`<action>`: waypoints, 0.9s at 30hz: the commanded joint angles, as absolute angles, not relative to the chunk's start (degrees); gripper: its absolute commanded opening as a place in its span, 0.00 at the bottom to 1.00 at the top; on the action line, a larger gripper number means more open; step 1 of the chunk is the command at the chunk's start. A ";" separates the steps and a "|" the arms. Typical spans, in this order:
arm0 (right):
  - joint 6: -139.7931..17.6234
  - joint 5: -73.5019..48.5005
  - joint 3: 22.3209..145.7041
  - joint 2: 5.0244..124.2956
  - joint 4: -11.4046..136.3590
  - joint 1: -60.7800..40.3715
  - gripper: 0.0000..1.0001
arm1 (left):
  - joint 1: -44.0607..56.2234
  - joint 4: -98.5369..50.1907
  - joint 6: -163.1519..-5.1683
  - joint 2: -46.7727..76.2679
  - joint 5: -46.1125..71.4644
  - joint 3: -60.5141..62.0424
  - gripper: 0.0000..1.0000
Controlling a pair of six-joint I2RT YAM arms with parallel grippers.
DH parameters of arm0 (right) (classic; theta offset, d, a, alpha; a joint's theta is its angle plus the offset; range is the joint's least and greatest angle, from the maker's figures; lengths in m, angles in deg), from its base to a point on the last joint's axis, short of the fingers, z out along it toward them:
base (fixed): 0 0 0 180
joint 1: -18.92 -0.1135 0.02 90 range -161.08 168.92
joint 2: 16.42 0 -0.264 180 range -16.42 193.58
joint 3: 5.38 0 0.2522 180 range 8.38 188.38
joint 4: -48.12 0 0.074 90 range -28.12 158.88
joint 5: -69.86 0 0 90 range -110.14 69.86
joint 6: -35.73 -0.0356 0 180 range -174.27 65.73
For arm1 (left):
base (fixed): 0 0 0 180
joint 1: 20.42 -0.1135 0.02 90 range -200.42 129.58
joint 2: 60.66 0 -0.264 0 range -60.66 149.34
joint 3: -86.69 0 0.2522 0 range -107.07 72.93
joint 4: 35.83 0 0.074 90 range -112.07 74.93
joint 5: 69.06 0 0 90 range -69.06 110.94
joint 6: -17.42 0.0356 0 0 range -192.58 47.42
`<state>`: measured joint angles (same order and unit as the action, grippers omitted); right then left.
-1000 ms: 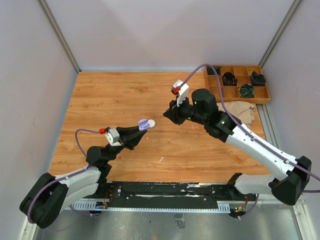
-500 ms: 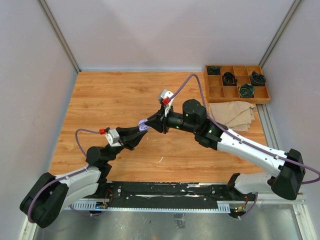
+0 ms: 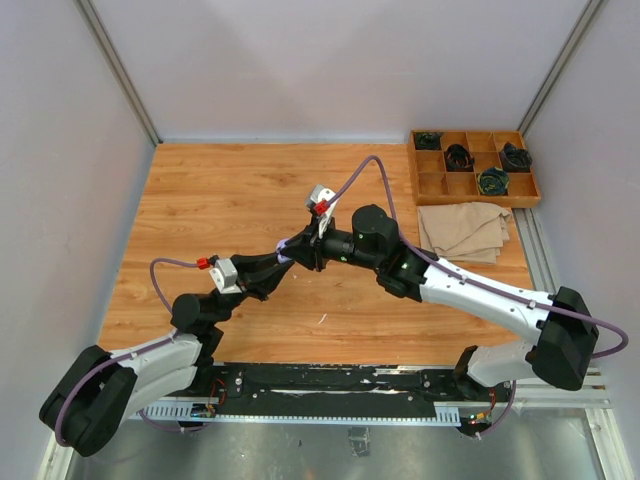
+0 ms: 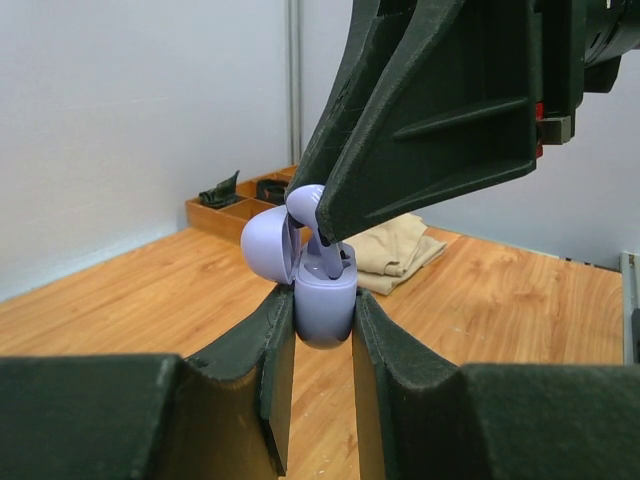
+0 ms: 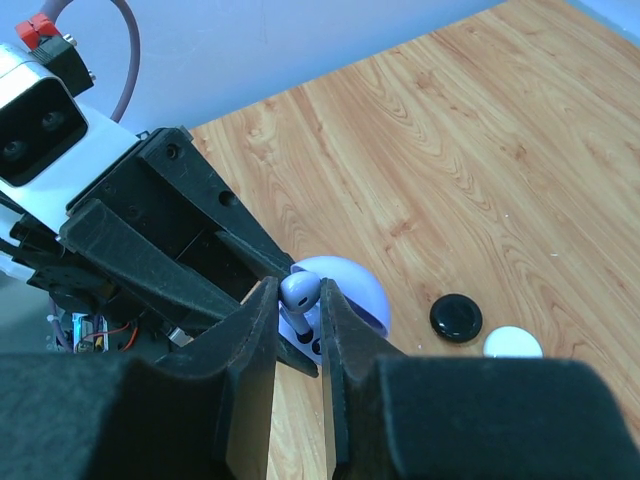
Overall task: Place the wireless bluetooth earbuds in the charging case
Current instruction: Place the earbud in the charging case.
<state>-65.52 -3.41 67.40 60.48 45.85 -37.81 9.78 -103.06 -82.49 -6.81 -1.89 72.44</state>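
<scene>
Left gripper (image 4: pixel 322 318) clamps the open lilac case (image 4: pixel 326 296) above the table (image 3: pixel 220 200). Right gripper (image 5: pixel 298 300) pinches a lilac earbud (image 5: pixel 297 287), stem inside the case. Tray (image 3: pixel 432 185) compartments hold dark items.

I have the left pincer (image 4: pixel 322 318), clamped on the case (image 4: pixel 268 245), nose to nose with the right pincer (image 5: pixel 298 315), which pinches an earbud (image 5: pixel 299 289); each bars the other's way forward. Below them a black disc (image 5: pixel 456 318) and a white disc (image 5: pixel 513 344) lie on the counter (image 3: pixel 220 190). Open wood runs far left. A tray (image 3: pixel 478 201) and a cloth (image 3: pixel 465 230) crowd the far right corner.
</scene>
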 commanded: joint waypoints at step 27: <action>-64.41 -8.22 63.79 57.32 46.06 -39.00 0.20 | 10.06 -105.71 -82.60 -8.36 -0.67 75.92 0.00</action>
<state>-64.95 -6.43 64.71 58.19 45.02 -38.33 9.78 -102.49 -82.75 -7.64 -1.63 72.44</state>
